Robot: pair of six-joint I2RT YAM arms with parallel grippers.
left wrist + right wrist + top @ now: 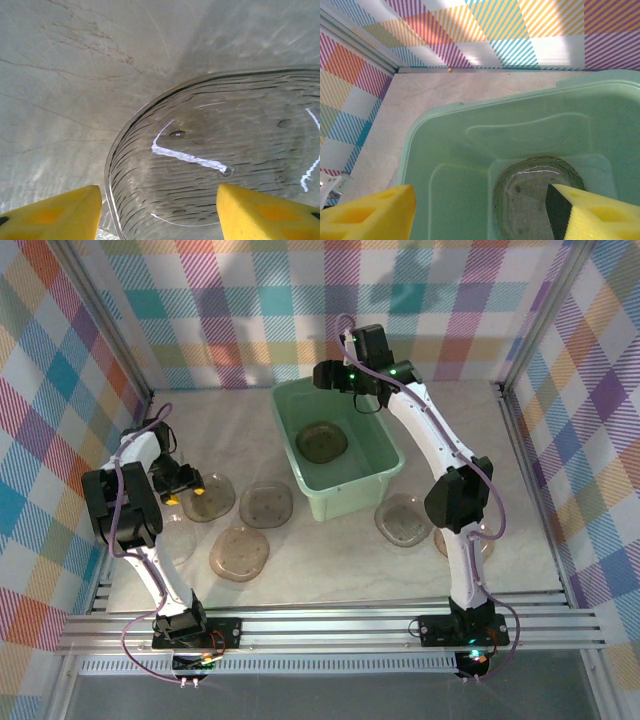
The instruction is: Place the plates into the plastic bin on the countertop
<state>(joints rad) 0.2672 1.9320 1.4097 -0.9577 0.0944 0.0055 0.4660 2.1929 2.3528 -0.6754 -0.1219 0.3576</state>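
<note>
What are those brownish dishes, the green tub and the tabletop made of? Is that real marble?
The plates look like translucent smoky plastic, glossy and finely ribbed. The bin looks like moulded plastic, pale green with a soft sheen and rounded corners. The countertop shows marble-like veins, but real stone or printed laminate cannot be told.

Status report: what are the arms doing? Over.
Left gripper open over loose plate on countertop. Right gripper open, empty, above the bin; one plate inside. Nothing blocking.
</note>
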